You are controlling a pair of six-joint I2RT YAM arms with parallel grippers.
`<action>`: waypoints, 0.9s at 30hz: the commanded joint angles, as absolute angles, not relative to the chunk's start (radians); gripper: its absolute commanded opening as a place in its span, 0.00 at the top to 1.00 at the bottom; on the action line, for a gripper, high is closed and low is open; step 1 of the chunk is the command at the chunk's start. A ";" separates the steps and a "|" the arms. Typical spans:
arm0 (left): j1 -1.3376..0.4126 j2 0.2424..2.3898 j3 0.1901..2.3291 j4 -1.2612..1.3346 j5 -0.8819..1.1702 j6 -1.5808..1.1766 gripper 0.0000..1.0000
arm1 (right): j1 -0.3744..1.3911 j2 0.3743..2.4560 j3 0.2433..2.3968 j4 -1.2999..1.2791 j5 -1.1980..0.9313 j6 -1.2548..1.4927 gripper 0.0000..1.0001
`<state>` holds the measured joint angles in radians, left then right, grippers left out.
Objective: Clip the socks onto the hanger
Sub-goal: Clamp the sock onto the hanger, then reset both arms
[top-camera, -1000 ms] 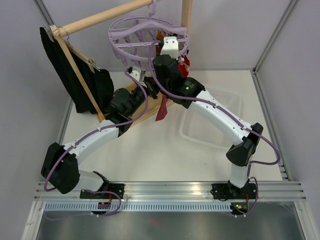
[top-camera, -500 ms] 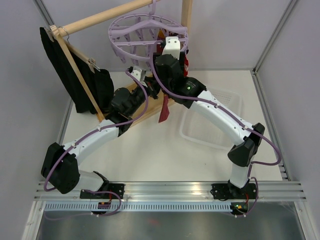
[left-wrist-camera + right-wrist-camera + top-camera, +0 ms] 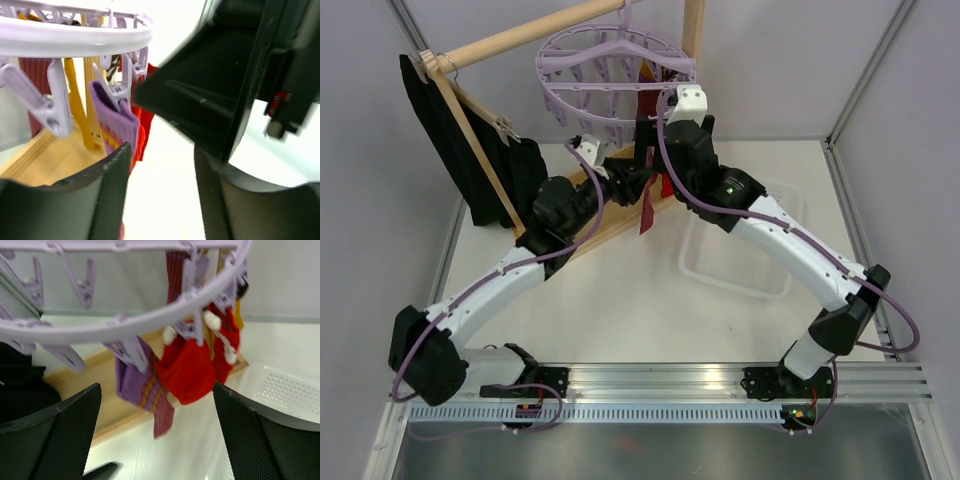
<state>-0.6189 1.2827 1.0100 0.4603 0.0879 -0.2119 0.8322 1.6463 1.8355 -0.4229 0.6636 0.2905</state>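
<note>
A purple striped sock (image 3: 137, 382), hung long axis vertical from a peg of the lavender hanger (image 3: 125, 327) beside red socks (image 3: 187, 370), is seen at twelve o'clock from the released right jaws and, seemingly nearer, at eleven o'clock from the released, empty left jaws.

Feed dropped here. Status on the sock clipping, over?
Left gripper, right gripper: jaws open, empty. Purple sock pegged on hanger beside red socks. Both crowded close beneath.

No text, label, brand, number or sign can be read in any of the three views.
</note>
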 commanded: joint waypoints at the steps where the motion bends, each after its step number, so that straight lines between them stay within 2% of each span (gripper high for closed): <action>1: -0.618 1.137 0.956 0.370 0.084 -0.241 0.40 | 0.793 1.527 1.722 -0.426 0.557 0.379 0.02; 3: -0.618 1.047 0.934 0.275 0.078 -0.248 0.37 | 0.776 1.453 1.668 -0.425 0.508 0.397 0.02; 4: -0.620 1.019 0.925 0.228 0.069 -0.259 0.27 | 0.770 1.427 1.617 -0.428 0.500 0.406 0.02; 8: -0.621 0.885 0.904 0.037 0.080 -0.278 0.20 | 0.750 1.258 1.450 -0.420 0.454 0.462 0.02; 10: -0.623 0.817 0.890 -0.056 0.086 -0.279 0.10 | 0.750 1.203 1.330 -0.407 0.420 0.485 0.02; 11: -0.623 0.798 0.887 -0.092 0.086 -0.281 0.09 | 0.752 1.151 1.290 -0.397 0.407 0.500 0.02; 12: -0.624 0.757 0.887 -0.151 0.086 -0.281 0.01 | 0.750 1.126 1.213 -0.391 0.391 0.508 0.02; 14: -0.624 0.721 0.888 -0.219 0.081 -0.279 0.00 | 0.749 1.059 1.145 -0.393 0.384 0.523 0.02; 15: -0.624 0.636 0.884 -0.348 0.060 -0.290 0.00 | 0.750 0.981 1.017 -0.423 0.400 0.540 0.02; 19: -0.624 0.577 0.882 -0.426 0.035 -0.308 0.00 | 0.752 0.890 0.939 -0.446 0.443 0.557 0.02; 27: -0.624 0.549 0.916 -0.521 0.032 -0.314 0.00 | 0.750 0.830 0.937 -0.476 0.500 0.531 0.02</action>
<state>-0.6197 0.5453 0.8833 -0.4553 0.0525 -0.2878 0.7498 0.8406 0.9115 -0.4797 0.4564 0.5278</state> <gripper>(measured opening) 0.994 0.980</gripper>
